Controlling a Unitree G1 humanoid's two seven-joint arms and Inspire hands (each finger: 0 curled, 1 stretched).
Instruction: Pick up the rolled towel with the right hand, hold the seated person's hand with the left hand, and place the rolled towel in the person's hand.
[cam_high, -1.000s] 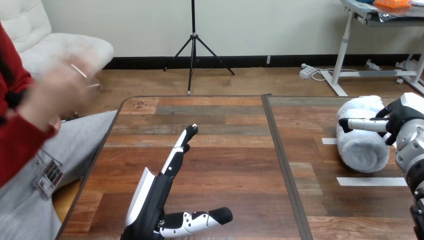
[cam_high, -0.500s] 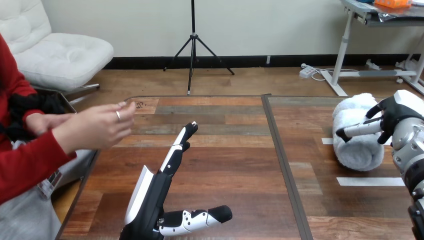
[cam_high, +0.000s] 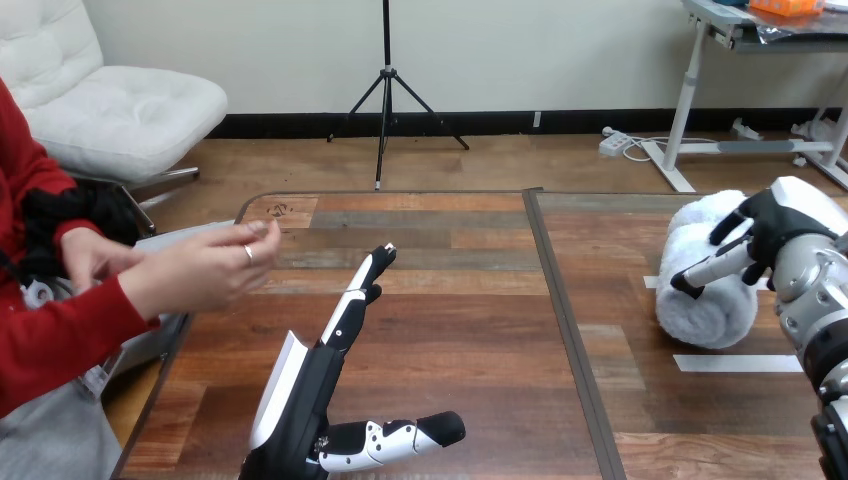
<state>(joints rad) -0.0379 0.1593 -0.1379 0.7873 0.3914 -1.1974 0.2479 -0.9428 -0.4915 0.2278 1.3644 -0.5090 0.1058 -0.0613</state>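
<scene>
Rolled towel (cam_high: 700, 300): in the head view I see it on the right part of the table (cam_high: 450, 330), a white roll with its length running away from me and its near end turned toward me.
Right hand (cam_high: 778, 222): it comes in from the right edge on its silver forearm and sits against the towel's right side, about halfway along the roll.
Right hand's grip: still closing on the rolled towel. The fingers curl over the top of the roll and one black-and-white digit (cam_high: 712, 268) lies slanted across its front.
Towel's contact with the wood: I cannot tell whether the roll rests on the table or hangs just clear of it.
Tape strip (cam_high: 740, 362): a white strip on the wood just in front of the towel's near end. A second short piece shows at the roll's left side.
Left hand (cam_high: 305, 395): it rises from the bottom edge over the left part of the table, standing on edge with its white back shell facing left.
Left hand's state: spread and holding nothing. The fingers (cam_high: 358, 295) are straight and point away from me, and the thumb (cam_high: 400, 438) sticks out to the right, low over the wood.
Person's hand (cam_high: 205, 268): it is held out from a red sleeve over the table's left edge with loosely bent fingers, holding nothing that I can see.
Person's hand and left hand: near each other but apart. The person's hand is to the left of my straight fingertips, with bare wood between them.
Towel and person's hand: well apart, on opposite sides of the table.
</scene>
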